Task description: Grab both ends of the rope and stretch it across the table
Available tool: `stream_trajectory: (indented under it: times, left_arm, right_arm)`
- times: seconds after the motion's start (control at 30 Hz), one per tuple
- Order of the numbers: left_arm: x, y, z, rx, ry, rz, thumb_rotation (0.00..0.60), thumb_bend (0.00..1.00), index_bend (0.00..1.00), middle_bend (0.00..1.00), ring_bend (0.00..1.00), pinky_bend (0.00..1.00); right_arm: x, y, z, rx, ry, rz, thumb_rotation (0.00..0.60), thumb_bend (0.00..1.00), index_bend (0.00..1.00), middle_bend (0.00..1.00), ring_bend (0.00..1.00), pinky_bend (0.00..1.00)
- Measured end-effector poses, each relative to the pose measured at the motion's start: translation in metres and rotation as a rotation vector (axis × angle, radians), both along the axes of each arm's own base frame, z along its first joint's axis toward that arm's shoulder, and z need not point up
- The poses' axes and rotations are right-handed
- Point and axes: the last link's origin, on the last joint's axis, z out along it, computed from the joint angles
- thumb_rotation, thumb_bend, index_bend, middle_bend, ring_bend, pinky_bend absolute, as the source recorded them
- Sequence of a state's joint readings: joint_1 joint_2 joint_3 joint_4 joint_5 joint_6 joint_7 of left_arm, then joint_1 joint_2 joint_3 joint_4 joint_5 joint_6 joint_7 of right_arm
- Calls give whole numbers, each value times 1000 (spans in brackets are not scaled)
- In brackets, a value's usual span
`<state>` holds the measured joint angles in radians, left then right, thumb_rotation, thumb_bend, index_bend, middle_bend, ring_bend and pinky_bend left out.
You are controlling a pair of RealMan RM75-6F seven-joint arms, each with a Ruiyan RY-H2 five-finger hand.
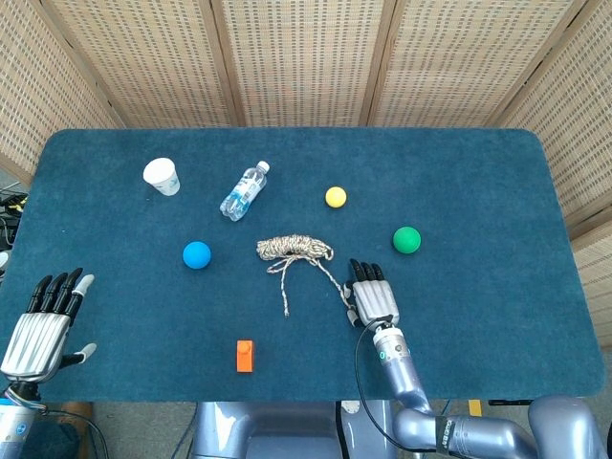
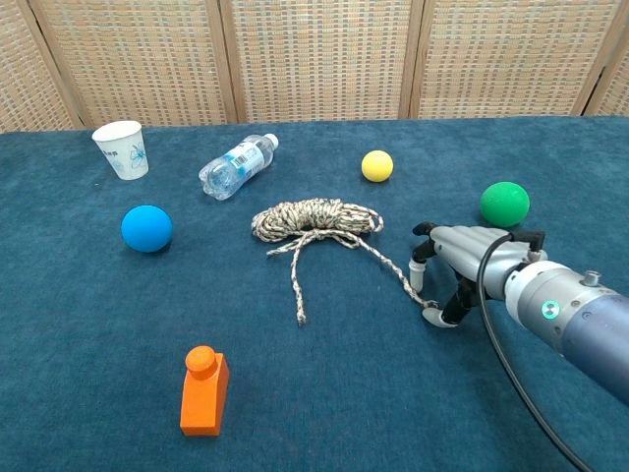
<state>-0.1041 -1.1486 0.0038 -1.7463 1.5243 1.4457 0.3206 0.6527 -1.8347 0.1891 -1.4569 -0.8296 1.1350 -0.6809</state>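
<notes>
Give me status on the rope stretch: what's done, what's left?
Done: nothing. The rope lies mostly coiled. In hand: the right hand is over the rope's right end, fingers arched, no clear grip. Left: the other end lies untouched, the left hand open at the table edge. Then the stretch.

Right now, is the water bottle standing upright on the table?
No, the water bottle lies on its side on the blue table, with its white cap pointing toward the far edge.
</notes>
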Motion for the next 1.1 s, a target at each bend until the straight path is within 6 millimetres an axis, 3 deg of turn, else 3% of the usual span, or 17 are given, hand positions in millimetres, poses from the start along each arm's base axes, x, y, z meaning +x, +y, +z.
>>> stream_trajectory:
  times: [0.33,0.83,1.1]
  left_arm:
    - [0,0,0,0,0,1,600,0,0,0,0,0]
    - [-1,0,1,-1,-4,2,600,0,0,0,0,0]
    - [-1,0,1,-4,-4,0,600,0,0,0,0,0]
  right_arm:
    - [7,-1,-4,-3,-3,-1,600,330,455,0,0,0]
    - [8,-2,-7,-16,31,20,600,383,580,0,0,0]
    - [10,-2,-7,-21,34,36,600,485,630,0,0,0]
